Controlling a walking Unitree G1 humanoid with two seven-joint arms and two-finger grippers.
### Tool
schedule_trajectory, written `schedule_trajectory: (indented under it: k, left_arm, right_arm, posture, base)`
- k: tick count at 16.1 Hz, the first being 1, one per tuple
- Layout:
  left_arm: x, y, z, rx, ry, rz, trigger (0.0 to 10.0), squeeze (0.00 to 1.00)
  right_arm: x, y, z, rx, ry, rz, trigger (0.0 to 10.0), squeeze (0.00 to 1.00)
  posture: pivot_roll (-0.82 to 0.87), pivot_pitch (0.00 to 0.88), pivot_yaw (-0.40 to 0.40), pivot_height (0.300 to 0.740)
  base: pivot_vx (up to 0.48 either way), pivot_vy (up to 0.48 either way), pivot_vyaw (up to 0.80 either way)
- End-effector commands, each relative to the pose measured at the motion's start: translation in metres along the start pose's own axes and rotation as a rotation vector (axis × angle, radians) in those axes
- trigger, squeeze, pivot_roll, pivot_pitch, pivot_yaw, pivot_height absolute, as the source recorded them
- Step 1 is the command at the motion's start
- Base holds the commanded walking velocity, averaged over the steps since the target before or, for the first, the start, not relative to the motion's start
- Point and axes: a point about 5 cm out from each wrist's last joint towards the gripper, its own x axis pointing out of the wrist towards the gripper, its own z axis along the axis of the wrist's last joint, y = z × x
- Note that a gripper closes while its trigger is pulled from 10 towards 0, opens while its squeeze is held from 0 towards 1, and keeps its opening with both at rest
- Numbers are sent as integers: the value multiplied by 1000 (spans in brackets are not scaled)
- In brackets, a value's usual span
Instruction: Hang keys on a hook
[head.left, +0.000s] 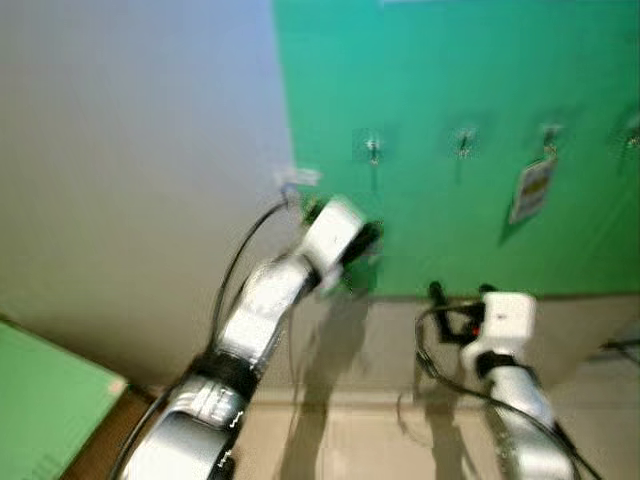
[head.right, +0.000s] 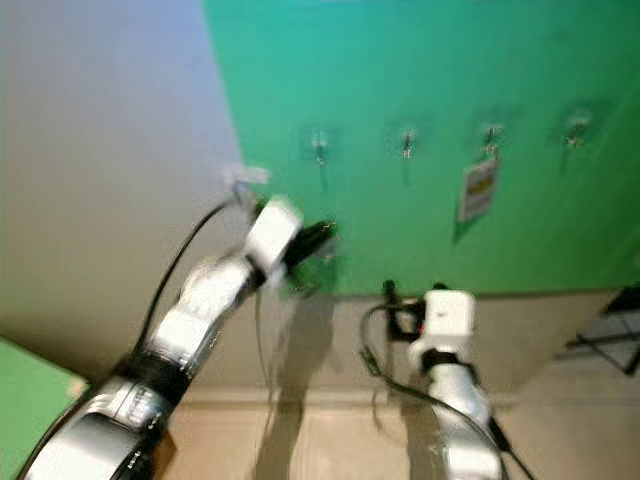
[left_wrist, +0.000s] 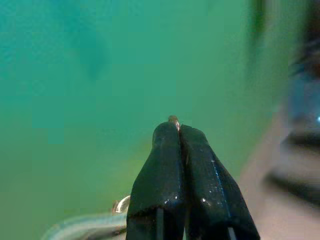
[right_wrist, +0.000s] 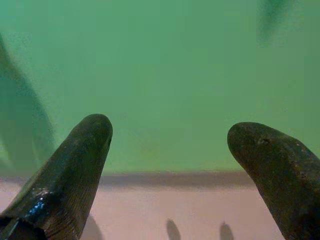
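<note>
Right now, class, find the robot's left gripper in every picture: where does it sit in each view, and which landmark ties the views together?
Left eye view: left gripper at centre, raised before the green board's lower left part.
Right eye view: left of centre, below the leftmost hook.
Left wrist view: bottom centre, fingers pressed together on a small metal piece, probably the key ring.
Right wrist view: I cannot find it.
Shared landmark: the green board.

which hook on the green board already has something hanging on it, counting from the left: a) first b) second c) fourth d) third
d, a pale tag hangs from the third hook on the green board, while the first hook, second hook and fourth hook look bare.
</note>
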Motion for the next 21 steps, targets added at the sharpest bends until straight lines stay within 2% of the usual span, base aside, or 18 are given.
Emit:
schedule_trajectory:
  k: [1, 3, 4, 9, 13, 17, 21]
  left_arm:
    - [-1, 9, 10, -53, -16, -62, 0, 27]
    - [7, 15, 22, -110, -39, -110, 0, 0]
    - [16, 21, 37, -185, -66, -158, 0, 0]
    - [28, 20, 61, -361, -134, -283, 0, 0]
    - [30, 27, 71, -406, -156, -298, 0, 0]
    - [33, 46, 81, -420, -167, -218, 0, 0]
    - [36, 52, 85, -449, -175, -169, 0, 0]
  right_arm:
    - [2, 4, 2, 10, -9, 14, 10000, 0]
    - [4, 5, 2, 9, -11, 18, 10000, 0]
    - [5, 6, 4, 10, -16, 18, 10000, 0]
    - [-2, 7, -2, 13, 0, 10, 10000, 0]
    - [-3, 7, -3, 15, 5, 6, 10000, 0]
    - [1, 9, -3, 17, 9, 15, 10000, 0]
    - [1, 7, -2, 17, 5, 16, 10000, 0]
  posture:
    - [-215, 0, 79, 740]
    - [-219, 0, 80, 740]
    - [-228, 0, 83, 740]
    - [-258, 0, 98, 740]
    - [-261, 0, 98, 740]
    - [-256, 0, 92, 740]
    - [-268, 0, 92, 740]
  base:
    - [0, 0, 0]
    - [0, 0, 0]
    - [0, 0, 0]
    - [0, 0, 0]
    - [0, 0, 0]
    - [0, 0, 0]
    - [0, 0, 0]
